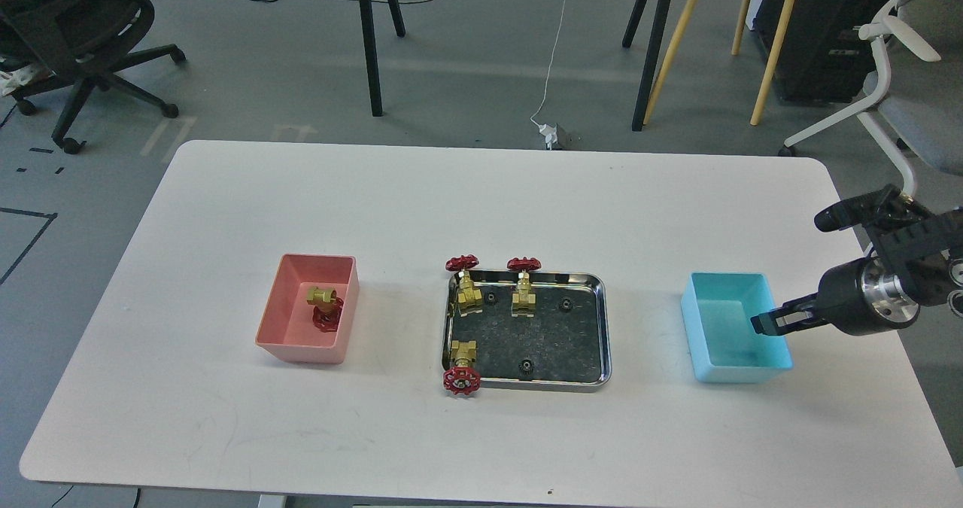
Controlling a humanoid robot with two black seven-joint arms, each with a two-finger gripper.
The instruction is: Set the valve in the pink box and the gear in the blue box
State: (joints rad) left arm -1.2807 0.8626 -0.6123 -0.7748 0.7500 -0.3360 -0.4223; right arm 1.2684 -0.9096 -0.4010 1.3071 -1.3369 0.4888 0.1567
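Observation:
My right gripper (761, 323) comes in from the right and hovers over the right side of the blue box (711, 365). Its fingers are pinched together on a small dark piece that looks like a gear. One valve (323, 306) lies in the pink box (301, 350) at the left. Three more valves (465, 284) (523, 285) (460, 366) sit in the steel tray (606, 327) at the middle, the front one with its red handwheel over the rim. Three black gears (493, 297) (564, 305) (527, 363) lie in the tray. My left gripper is out of view.
The white table (451, 199) carries the two boxes and the tray in a row. Office chairs, stand legs and cables are on the floor beyond the far edge.

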